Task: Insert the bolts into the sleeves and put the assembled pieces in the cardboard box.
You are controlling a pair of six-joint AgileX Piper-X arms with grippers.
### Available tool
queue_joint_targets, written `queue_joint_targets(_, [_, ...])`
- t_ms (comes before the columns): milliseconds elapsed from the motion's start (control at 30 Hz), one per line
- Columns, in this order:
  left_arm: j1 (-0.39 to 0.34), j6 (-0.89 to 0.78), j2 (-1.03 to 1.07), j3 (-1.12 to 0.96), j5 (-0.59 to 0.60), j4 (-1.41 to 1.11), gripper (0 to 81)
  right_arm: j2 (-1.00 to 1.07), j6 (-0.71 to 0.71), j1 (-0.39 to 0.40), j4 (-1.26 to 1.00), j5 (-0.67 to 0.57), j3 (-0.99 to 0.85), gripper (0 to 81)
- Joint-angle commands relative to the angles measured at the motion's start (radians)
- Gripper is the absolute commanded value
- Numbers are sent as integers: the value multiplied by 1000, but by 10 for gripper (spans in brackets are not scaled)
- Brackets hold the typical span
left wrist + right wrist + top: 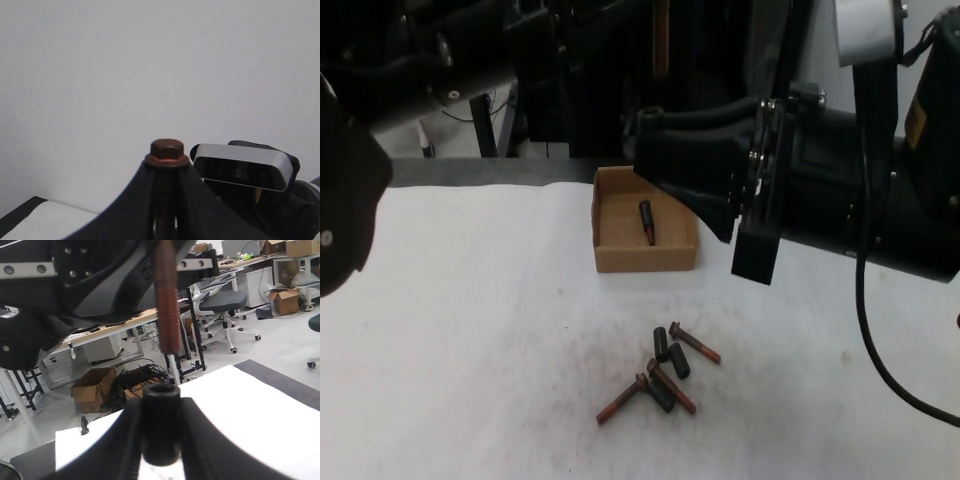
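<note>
Progress looks early, as far as I can judge. One assembled piece (pixel 647 222) lies inside the cardboard box (pixel 645 258), which stands on the far part of the white worktop (pixel 470 330). Nearer the front of the worktop is a small heap of loose bolts (pixel 695 342) and loose sleeves (pixel 678 360). Some of them touch each other, and all are well apart from the box.

A second pair is held up in the air. The left hand (pixel 167 172) is clenched on a bolt (pixel 167 150) just under its hexagonal head. The bolt is reddish-brown, like rust. The right hand (pixel 161 410) grasps a black sleeve (pixel 161 427), upright with the open end up. The bolt's threaded shank (pixel 166 305) hangs over this opening, almost in line with it, but a gap is between them, so it is not yet inserted. This insertion, the placing in the box and the whole heap are, I think, left to do.
</note>
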Motion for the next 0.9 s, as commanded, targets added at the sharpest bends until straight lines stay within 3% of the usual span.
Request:
queue_joint_targets(0, [-1,15,8,-4,-15,-12,2,-7,-3,-3,-20,-23,-12,8])
queue_joint_targets(500, [-1,18,23,-4,-15,18,2,-9,-3,-8,-95,-20,-12,8])
queue_joint_targets(867, [-1,16,23,-6,-15,10,2,-9,-3,-49,11,-20,-12,8])
